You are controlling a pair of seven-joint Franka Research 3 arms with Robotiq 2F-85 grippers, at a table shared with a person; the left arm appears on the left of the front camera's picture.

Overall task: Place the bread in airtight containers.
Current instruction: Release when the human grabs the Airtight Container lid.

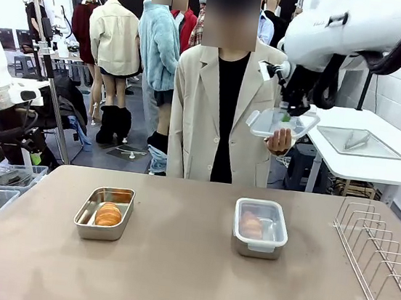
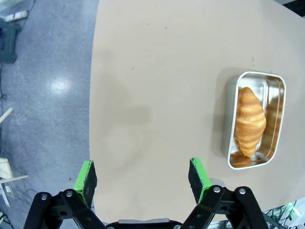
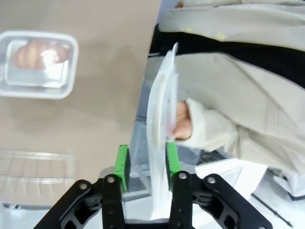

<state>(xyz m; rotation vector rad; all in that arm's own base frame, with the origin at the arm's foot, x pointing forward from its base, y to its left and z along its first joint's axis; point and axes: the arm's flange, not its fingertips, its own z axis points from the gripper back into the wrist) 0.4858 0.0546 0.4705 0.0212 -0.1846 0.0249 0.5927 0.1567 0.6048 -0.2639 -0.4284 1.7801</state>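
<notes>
Progress is sitting at about the halfway mark, judging by how things are lying now. Starting at the left, the left gripper (image 2: pixel 143 179) is hanging above the table (image 1: pixel 184 280) with its green pads wide apart and nothing between them. Ahead of it and off to its right in the left wrist view, the open tin (image 2: pixel 255 119) is holding one roll (image 2: pixel 250 121) lengthwise, and no lid is covering it. Moving right, the second tin (image 1: pixel 260 228) is sitting closed under its clear lid, with another roll (image 1: pixel 251 224) showing faintly through the plastic, so that container looks finished. Farther right, the right gripper (image 1: pixel 286 117) is raised over the far edge of the table, and its pads are opening around the spare clear lid (image 3: pixel 162 138), which is standing edge-on between them. The person's hand (image 1: pixel 281 140) is gripping the same lid from the far side, so a handover appears to be under way. What is left, I judge, is carrying that lid across to the open tin and clipping it down. A wire rack (image 1: pixel 378 249) is standing at the table's right end.
</notes>
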